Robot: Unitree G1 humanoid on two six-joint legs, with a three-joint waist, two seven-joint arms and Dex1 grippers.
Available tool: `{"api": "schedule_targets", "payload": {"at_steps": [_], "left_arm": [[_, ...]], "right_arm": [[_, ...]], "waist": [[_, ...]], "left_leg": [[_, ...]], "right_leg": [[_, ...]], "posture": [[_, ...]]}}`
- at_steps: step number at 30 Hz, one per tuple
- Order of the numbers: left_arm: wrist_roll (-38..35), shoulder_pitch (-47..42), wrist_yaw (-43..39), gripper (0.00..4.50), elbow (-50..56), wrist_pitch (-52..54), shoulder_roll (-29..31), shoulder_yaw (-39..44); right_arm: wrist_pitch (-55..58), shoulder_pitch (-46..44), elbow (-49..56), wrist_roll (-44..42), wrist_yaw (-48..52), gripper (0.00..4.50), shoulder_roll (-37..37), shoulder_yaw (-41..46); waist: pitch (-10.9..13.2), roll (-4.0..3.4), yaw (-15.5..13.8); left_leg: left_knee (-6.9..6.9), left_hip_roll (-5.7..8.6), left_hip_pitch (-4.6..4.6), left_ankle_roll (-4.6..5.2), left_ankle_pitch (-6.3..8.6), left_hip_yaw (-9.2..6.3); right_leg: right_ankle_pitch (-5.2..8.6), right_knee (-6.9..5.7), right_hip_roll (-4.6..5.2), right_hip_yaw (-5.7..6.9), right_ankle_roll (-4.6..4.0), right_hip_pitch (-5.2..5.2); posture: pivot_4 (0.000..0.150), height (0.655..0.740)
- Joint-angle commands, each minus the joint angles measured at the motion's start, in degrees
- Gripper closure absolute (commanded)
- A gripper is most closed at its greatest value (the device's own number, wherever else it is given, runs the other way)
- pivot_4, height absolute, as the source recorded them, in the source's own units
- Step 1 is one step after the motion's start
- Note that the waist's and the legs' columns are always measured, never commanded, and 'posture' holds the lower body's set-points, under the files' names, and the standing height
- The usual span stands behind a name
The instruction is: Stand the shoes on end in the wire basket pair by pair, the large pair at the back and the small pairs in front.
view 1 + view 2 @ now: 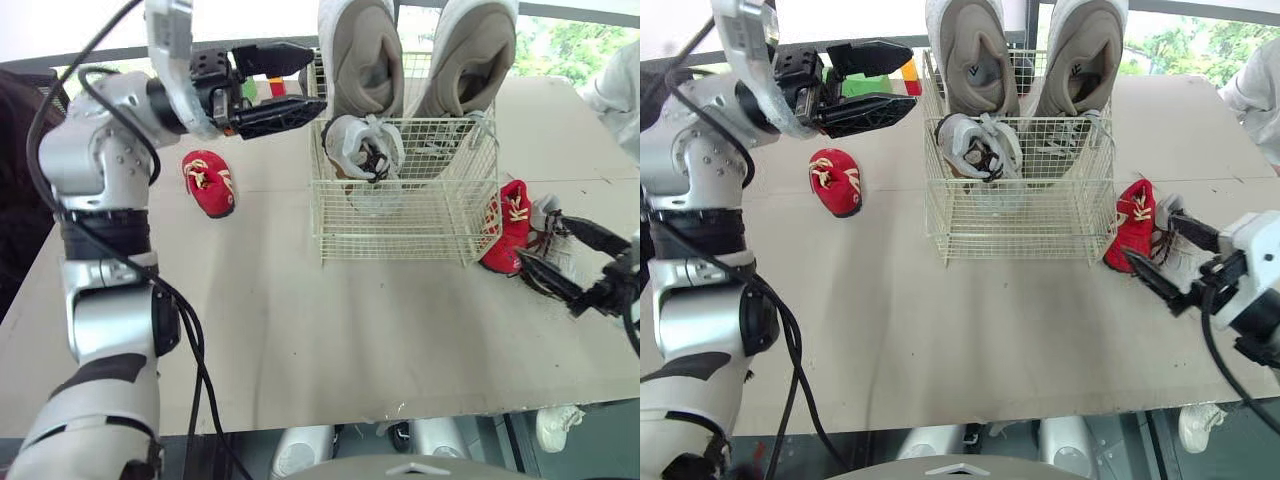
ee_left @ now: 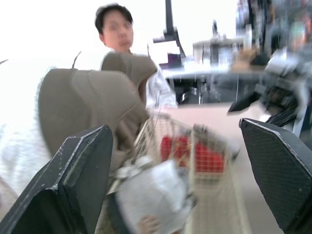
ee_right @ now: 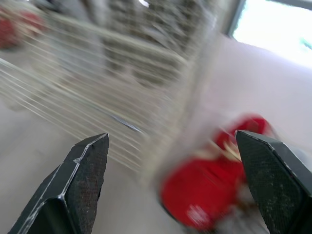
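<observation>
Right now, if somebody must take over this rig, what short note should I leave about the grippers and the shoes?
Left gripper: open, empty, held high beside the wire basket, at its left top edge.
Right gripper: open, empty, low by the red shoe and the loose white shoe outside the basket's right wall.
Done: large beige pair stands at the back; one small white shoe stands in front.
To do: the loose white shoe, then both red ones; the second red shoe lies on the table, left of the basket.
</observation>
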State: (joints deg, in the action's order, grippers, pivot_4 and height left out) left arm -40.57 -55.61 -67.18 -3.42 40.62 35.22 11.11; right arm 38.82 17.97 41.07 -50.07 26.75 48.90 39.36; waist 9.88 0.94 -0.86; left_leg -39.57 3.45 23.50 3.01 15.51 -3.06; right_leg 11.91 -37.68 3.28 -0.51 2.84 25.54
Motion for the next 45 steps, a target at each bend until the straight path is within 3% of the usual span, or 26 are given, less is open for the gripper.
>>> {"api": "schedule_targets", "payload": {"at_steps": [1, 5, 8, 13, 18, 21, 24, 27, 29, 35, 38, 42, 45], "left_arm": [[-5.86, 4.08, 8.29, 0.03, 14.39, 4.66, -2.69, 0.68], [-7.29, 11.51, 10.87, 0.03, 23.01, 6.42, -3.89, -2.81], [-8.26, 15.86, 11.35, 0.03, 27.38, 6.19, -4.30, -5.07], [-6.13, 21.06, 12.32, 0.03, 31.90, 3.29, -3.26, -7.15], [-5.09, 22.74, 13.73, 0.03, 33.23, 1.44, -2.48, -7.71], [-5.23, 23.69, 14.79, 0.00, 34.09, 0.93, -2.22, -7.70], [-5.04, 24.32, 14.40, 0.00, 34.26, 0.17, -1.70, -7.77], [-5.24, 24.27, 13.88, 0.00, 33.85, -0.45, -1.69, -8.38], [-5.11, 24.45, 13.34, 0.00, 33.60, -1.02, -1.59, -8.85], [-5.64, 24.30, 11.98, 0.00, 32.34, -1.70, -1.13, -9.11], [-6.06, 24.13, 11.76, 0.00, 31.70, -1.42, -1.03, -8.86], [-7.04, 24.84, 13.07, 0.00, 31.77, -0.33, -1.07, -8.06], [-7.22, 26.84, 15.98, 0.00, 33.12, -0.70, -1.59, -6.67]], "right_arm": [[4.48, -0.30, -4.05, 0.32, 1.85, 0.52, 4.44, 4.09], [10.32, -5.44, -13.46, 5.37, 3.00, 0.52, 14.39, -2.48], [13.54, -14.32, -22.60, 6.95, 6.22, 0.52, 19.67, -12.20], [20.33, -36.85, -39.49, 10.59, 10.21, 0.52, 17.71, -28.90], [20.11, -50.85, -54.64, 18.26, 14.31, 0.52, 13.08, -39.60], [18.03, -53.43, -60.73, 23.44, 18.15, 1.37, 12.78, -44.79], [16.65, -54.79, -63.54, 26.40, 19.99, 3.02, 12.37, -46.32], [15.78, -53.61, -62.26, 26.99, 19.40, 3.74, 12.27, -43.30], [15.64, -49.77, -57.62, 25.64, 17.77, 4.49, 12.87, -37.41], [25.43, -34.61, -33.92, 18.14, 12.63, 4.49, 10.09, -12.15], [29.43, -34.66, -19.64, 11.67, 8.66, 4.49, 4.56, -1.62], [28.77, -45.14, -9.65, 2.26, -0.40, 4.49, -6.60, 1.74], [17.48, -53.48, -6.83, 4.28, -7.09, 4.49, -18.98, -6.42]], "waist": [[0.00, 0.01, 0.02], [-0.01, -0.02, 0.57], [-0.01, 0.00, 0.97], [0.03, -0.03, 1.30], [0.02, -0.03, 1.47], [0.01, -0.06, 0.66], [0.00, -0.07, 0.33], [-0.01, -0.07, 0.04], [-0.01, -0.07, -0.06], [-0.04, -0.23, -0.24], [-0.08, -0.34, 0.45], [-0.11, -0.38, 1.57], [-0.18, -0.29, 1.81]], "left_leg": [[0.00, 0.00, -0.03, 0.00, 0.00, 0.03], [0.22, -0.03, -0.63, 0.00, 0.01, 0.38], [0.29, -0.18, -1.09, 0.23, 0.15, 0.44], [0.29, -0.27, -1.25, 0.27, 0.18, 0.65], [0.30, -0.29, -1.18, 0.24, 0.16, 0.76], [0.30, -0.27, -0.96, 0.26, 0.17, 0.69], [0.29, -0.26, -0.75, 0.31, 0.22, 0.70], [0.29, -0.25, -0.75, 0.31, 0.22, 0.70], [0.28, -0.25, -0.76, 0.31, 0.22, 0.68], [0.33, -0.25, -0.63, 0.31, 0.23, 0.61], [0.36, -0.27, -0.66, 0.30, 0.23, 0.64], [0.36, -0.33, -0.90, 0.53, 0.36, 0.73], [0.36, -0.37, -1.05, 0.55, 0.37, 0.72]], "right_leg": [[0.00, -0.01, 0.00, -0.05, 0.00, -0.02], [0.01, 0.02, -0.02, -0.40, -0.01, -0.40], [0.03, 0.10, -0.12, -0.38, -0.04, -0.80], [0.03, 0.19, -0.18, -0.49, -0.06, -0.96], [0.01, 0.40, -0.19, -0.55, -0.04, -0.94], [0.00, 0.63, -0.16, -0.46, -0.03, -0.87], [-0.02, 0.80, -0.14, -0.49, -0.02, -0.72], [-0.04, 0.85, -0.12, -0.48, -0.03, -0.75], [-0.07, 0.85, -0.12, -0.47, -0.05, -0.76], [-0.07, 0.84, -0.11, -0.43, -0.04, -0.65], [-0.08, 0.78, -0.14, -0.48, -0.03, -0.62], [-0.11, 0.68, -0.23, -0.60, 0.02, -0.72], [-0.12, 0.67, -0.28, -0.56, 0.01, -0.84]], "posture": [[0.150, 0.7400], [0.150, 0.7400], [0.150, 0.7400], [0.150, 0.7400], [0.150, 0.7400], [0.150, 0.7400], [0.150, 0.7400], [0.150, 0.7400], [0.150, 0.7400], [0.150, 0.7400], [0.150, 0.7400], [0.150, 0.7400], [0.150, 0.7400]]}}
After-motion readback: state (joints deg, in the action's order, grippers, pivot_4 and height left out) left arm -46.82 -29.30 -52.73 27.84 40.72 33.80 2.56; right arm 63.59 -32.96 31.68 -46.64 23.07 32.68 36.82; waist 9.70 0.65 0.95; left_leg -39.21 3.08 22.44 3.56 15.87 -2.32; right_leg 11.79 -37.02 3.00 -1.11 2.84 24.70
